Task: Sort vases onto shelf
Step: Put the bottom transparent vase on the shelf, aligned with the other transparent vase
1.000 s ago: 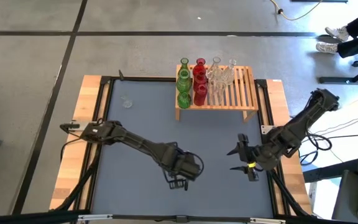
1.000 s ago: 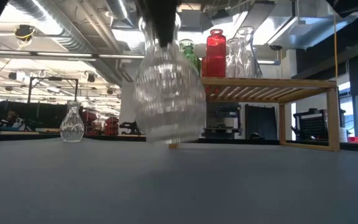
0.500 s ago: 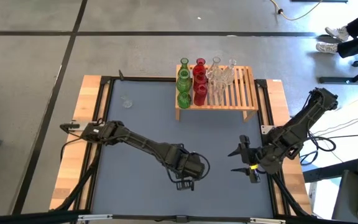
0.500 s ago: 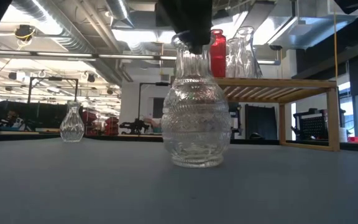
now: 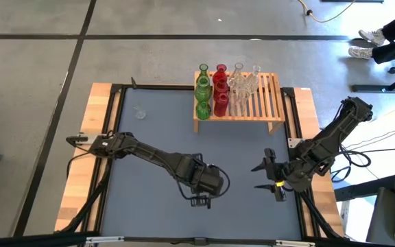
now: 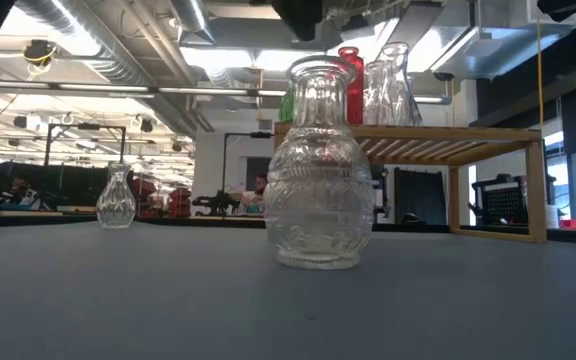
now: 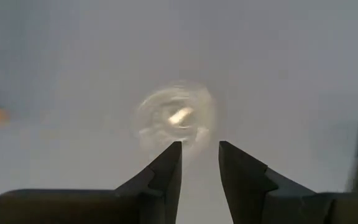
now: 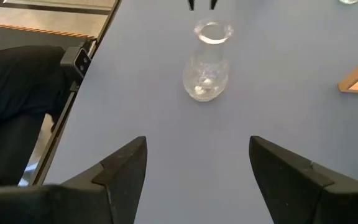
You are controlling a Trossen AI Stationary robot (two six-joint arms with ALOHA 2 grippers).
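Note:
A clear, ribbed glass vase (image 6: 318, 170) stands upright on its base on the blue table, near the middle front; it also shows in the right wrist view (image 8: 207, 62). My left gripper (image 7: 199, 146) hovers straight above its mouth (image 7: 176, 118), pointing down. Its fingers are a little apart and touch nothing. My right gripper (image 8: 197, 168) waits open at the table's right, pointing toward the vase. The wooden slatted shelf (image 5: 266, 103) at the far edge carries green (image 5: 202, 89), red (image 5: 220, 89) and clear vases (image 5: 242, 82).
A second small clear vase (image 5: 140, 112) stands on the table at the far left, and also shows in the low view (image 6: 116, 197). The shelf's right half (image 5: 269, 92) has bare slats. Black frame rails run along the table's edges.
My left gripper has carried the clear vase down from just above the table and stood it upright on its base. It has then opened, let go of the neck and risen clear of the mouth. The vase now stands still on its own.

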